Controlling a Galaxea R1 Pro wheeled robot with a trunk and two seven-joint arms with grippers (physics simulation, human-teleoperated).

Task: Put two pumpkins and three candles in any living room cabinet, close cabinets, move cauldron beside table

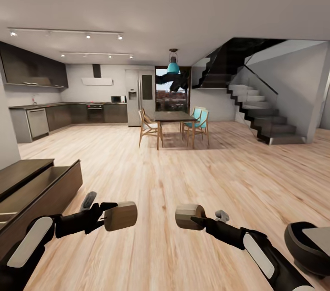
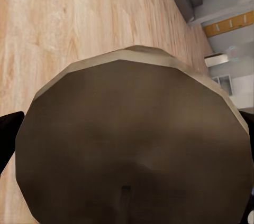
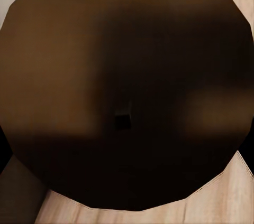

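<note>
Each candle sits clamped lengthwise between its arm's jaws.

Ahead of me a pale wooden floor runs back to a dining table with wooden chairs on one side and teal chairs on the other, under a teal pendant lamp. Far left I see dark kitchen cupboards, an oven and a tall fridge. A dark staircase climbs along the right wall.
</note>
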